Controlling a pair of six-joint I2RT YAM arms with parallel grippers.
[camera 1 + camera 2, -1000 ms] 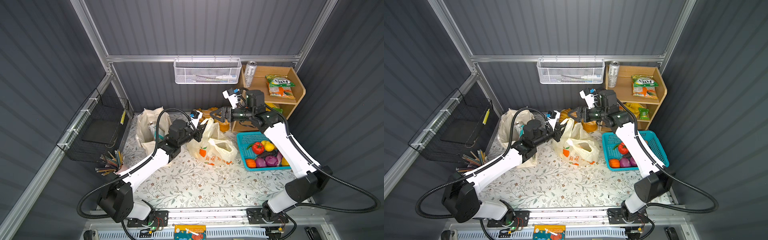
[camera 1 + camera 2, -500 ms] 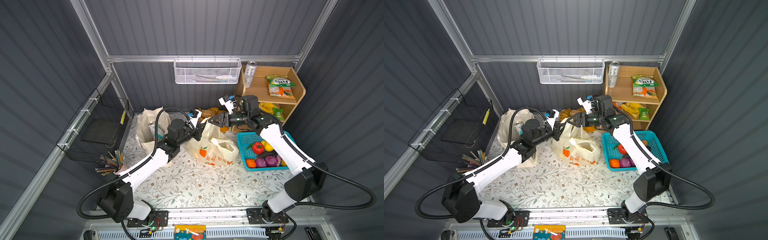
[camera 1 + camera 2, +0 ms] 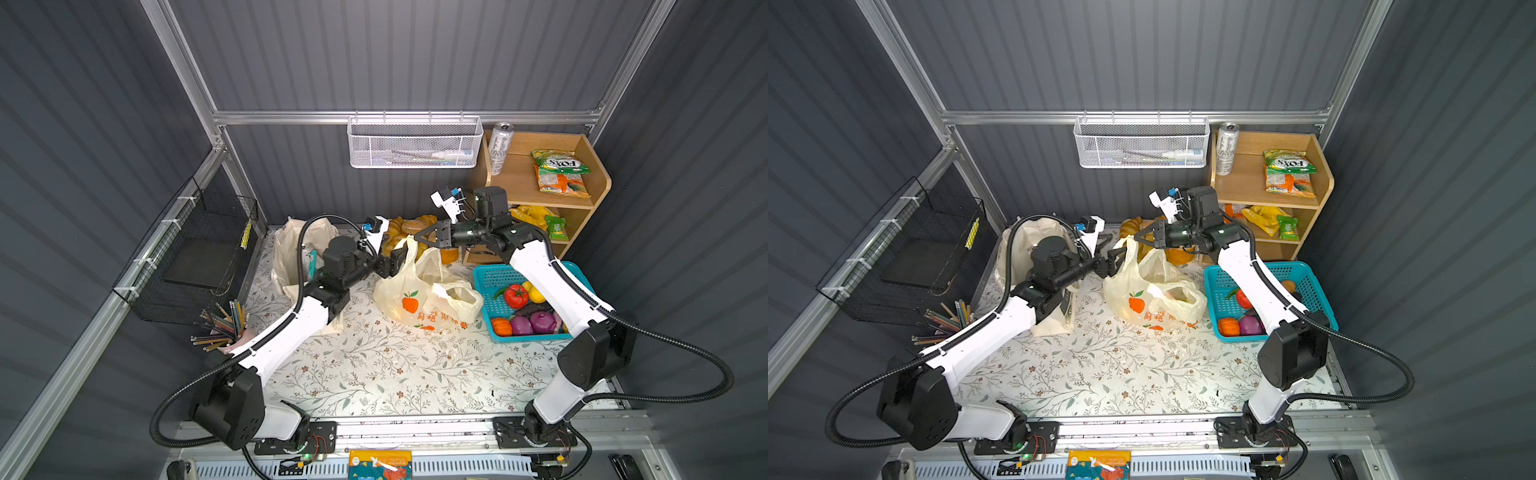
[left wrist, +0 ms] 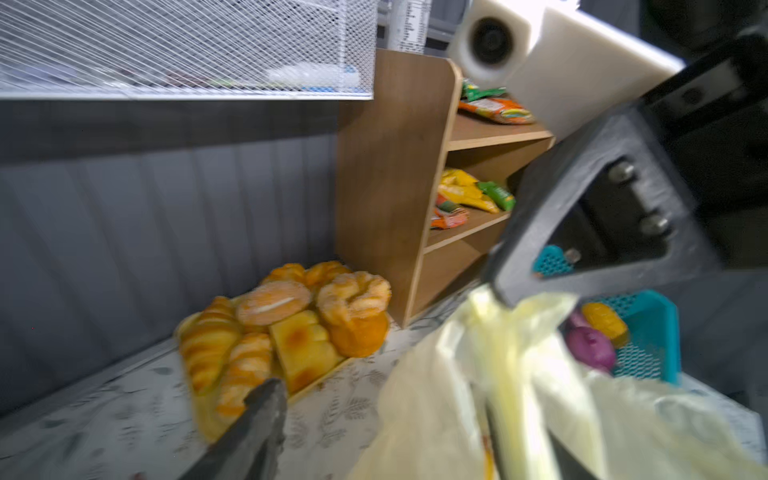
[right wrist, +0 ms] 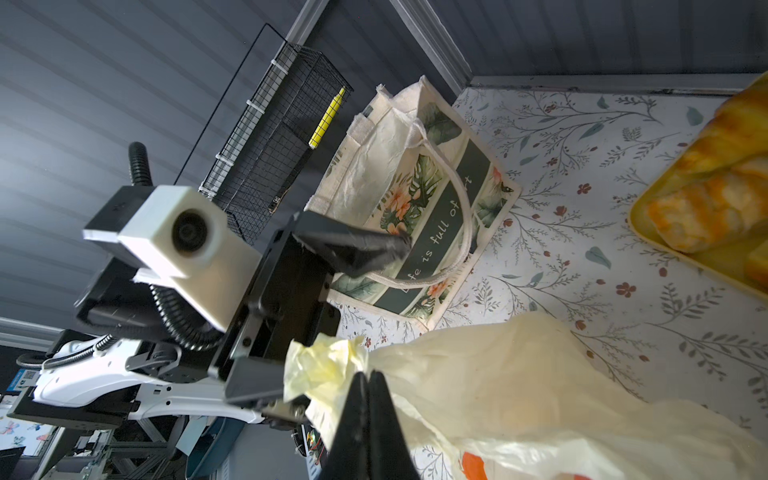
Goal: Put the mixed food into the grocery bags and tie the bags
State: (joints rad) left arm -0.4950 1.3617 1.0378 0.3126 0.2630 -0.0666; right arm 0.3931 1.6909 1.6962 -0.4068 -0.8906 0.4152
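My right gripper (image 3: 417, 240) had swung in and pinched shut on the raised handle of the plastic bag (image 3: 415, 299) as my left gripper (image 3: 395, 264) spread open, the bag sitting between tote (image 3: 286, 253) and basket (image 3: 492, 280), limp slippery film I judged best held by its bunched handles.

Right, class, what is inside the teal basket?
Seen in the teal basket: a red tomato, a yellow lemon, an orange fruit and two purple vegetables. The right arm crosses over part of it, so whatever lies beneath there is hidden.
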